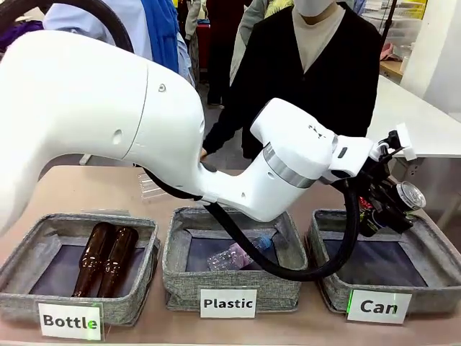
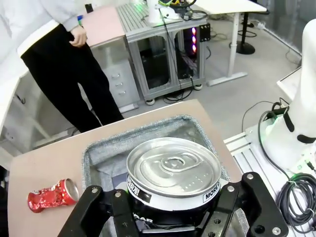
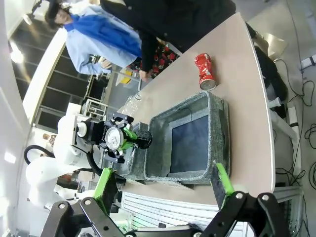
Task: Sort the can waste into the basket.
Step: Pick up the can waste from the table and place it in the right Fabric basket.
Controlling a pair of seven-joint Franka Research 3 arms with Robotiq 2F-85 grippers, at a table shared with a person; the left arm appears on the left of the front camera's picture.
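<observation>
Can basket [image 1: 330, 287] bare inside and open from above, left claw [image 1: 385, 209] with dark can [image 2: 173, 168] hanging above it, left arm [image 1: 274, 180] barring the way across the Plastic basket [image 1: 173, 268], crushed red can [image 2: 52, 195] on open counter [image 2: 44, 163] beyond, person [image 1: 324, 65] at the far edge

Front camera low, across the table [image 1: 79, 191]; both wrist cameras above one basket [image 3: 219, 133]

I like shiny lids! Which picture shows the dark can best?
The left wrist view: the dark can is close up, silver top facing the camera. The front view shows it sideways and small; the right wrist view shows it tiny, far off.
</observation>
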